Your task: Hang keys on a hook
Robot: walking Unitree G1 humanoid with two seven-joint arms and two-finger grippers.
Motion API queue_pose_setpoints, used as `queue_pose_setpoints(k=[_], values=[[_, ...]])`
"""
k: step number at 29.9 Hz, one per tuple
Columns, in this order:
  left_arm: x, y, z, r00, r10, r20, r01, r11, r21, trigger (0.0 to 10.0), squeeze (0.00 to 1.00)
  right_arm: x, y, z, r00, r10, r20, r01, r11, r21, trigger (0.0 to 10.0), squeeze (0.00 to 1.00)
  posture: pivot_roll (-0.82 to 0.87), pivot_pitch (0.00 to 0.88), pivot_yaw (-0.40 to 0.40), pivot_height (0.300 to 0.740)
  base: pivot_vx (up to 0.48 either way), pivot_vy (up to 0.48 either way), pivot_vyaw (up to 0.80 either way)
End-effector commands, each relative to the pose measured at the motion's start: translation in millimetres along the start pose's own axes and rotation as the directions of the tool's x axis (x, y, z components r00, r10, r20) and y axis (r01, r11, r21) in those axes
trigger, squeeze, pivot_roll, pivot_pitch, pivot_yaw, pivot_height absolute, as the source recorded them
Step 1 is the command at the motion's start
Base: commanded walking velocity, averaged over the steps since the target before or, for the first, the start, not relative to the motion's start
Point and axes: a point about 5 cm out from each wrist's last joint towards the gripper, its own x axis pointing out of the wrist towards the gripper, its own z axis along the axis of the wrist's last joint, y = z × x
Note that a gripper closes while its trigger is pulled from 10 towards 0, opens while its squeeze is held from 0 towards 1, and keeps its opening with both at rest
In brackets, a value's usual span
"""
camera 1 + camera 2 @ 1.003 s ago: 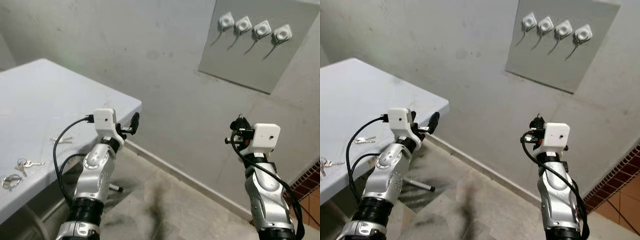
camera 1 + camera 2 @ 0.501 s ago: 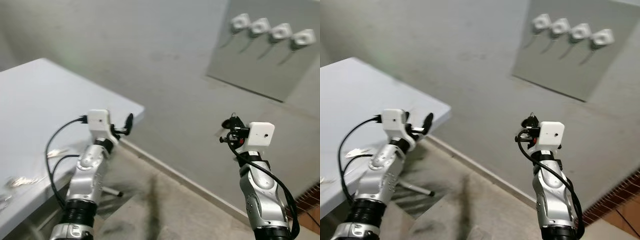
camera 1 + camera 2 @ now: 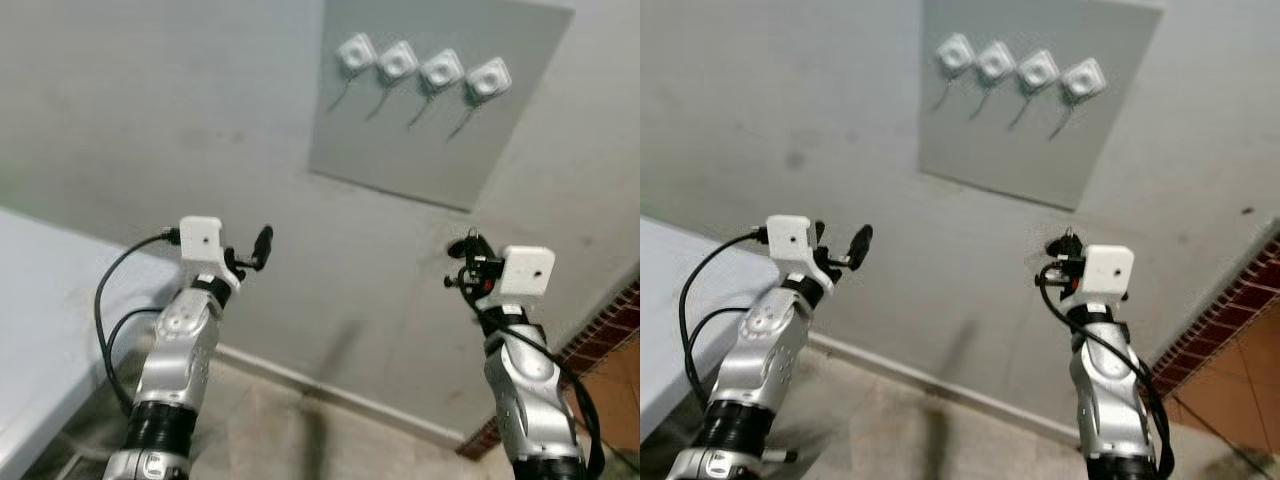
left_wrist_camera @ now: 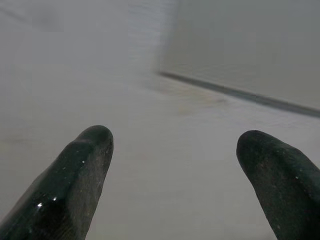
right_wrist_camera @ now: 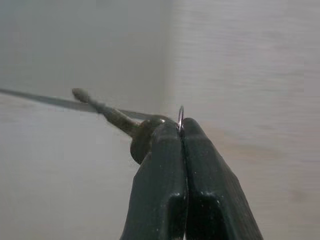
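Note:
A grey panel on the wall carries a row of several white hooks, above and ahead of me. My right gripper is raised below the panel's right end, shut on a key with a thin ring at the fingertips. The key sticks out to the left. My left gripper is held up below and to the left of the panel. Its two fingers stand wide apart with nothing between them.
The corner of a white table reaches in at the lower left. A skirting line runs along the foot of the wall, with tiled floor below. Red brick shows at the far right.
The camera has swung up and right: the hook panel now sits centre top, and the table with its loose keys has slid off left. Both arms have moved too.

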Motion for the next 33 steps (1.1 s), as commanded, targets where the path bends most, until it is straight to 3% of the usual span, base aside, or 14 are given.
queue_pose_setpoints(k=[1,9,12,15,19,24,33], values=[[0.9,-2.6,2,1.000,-0.011,-0.012,0.011,1.000,-0.006,10.0,0.00,2.2,-0.6,4,1.000,-0.001,0.011,0.001,1.000,0.013,10.0,0.00,0.06,0.000,-0.062,0.740,0.000,0.000,0.00],[1.4,-5.7,5,0.999,0.008,-0.032,-0.009,1.000,-0.025,10.0,0.00,3.1,1.7,0,0.999,-0.029,-0.028,0.030,1.000,0.004,10.0,0.00,0.06,0.000,-0.066,0.740,0.000,0.000,0.00],[1.9,-12.8,7,0.999,-0.002,-0.053,0.000,0.999,-0.032,10.0,0.00,3.6,5.9,0,0.999,0.001,-0.053,0.001,0.999,0.049,10.0,0.00,0.06,0.000,-0.068,0.740,0.000,0.000,0.00],[2.1,-17.5,10,0.999,-0.010,-0.053,0.009,1.000,-0.016,10.0,0.00,3.0,8.2,5,1.000,0.023,-0.015,-0.022,1.000,0.022,10.0,0.00,0.06,0.000,-0.066,0.740,0.000,0.000,0.00],[3.9,-27.9,18,0.996,-0.074,-0.045,0.074,0.997,-0.003,10.0,0.00,1.2,14.1,15,0.993,0.116,0.037,-0.118,0.991,0.063,10.0,0.00,0.06,0.000,-0.066,0.740,0.000,0.000,0.00],[4.4,-39.8,29,0.984,-0.175,-0.020,0.176,0.982,0.070,10.0,0.00,7.2,15.3,24,0.988,0.145,0.061,-0.149,0.986,0.072,10.0,0.00,0.05,0.000,-0.064,0.740,0.000,0.000,0.00],[14.6,-64.4,53,0.938,-0.347,0.017,0.340,0.928,0.151,10.0,0.00,30.8,25.4,46,0.954,0.269,0.129,-0.275,0.961,0.033,10.0,0.00,0.05,0.000,-0.064,0.740,0.000,0.000,0.00]])
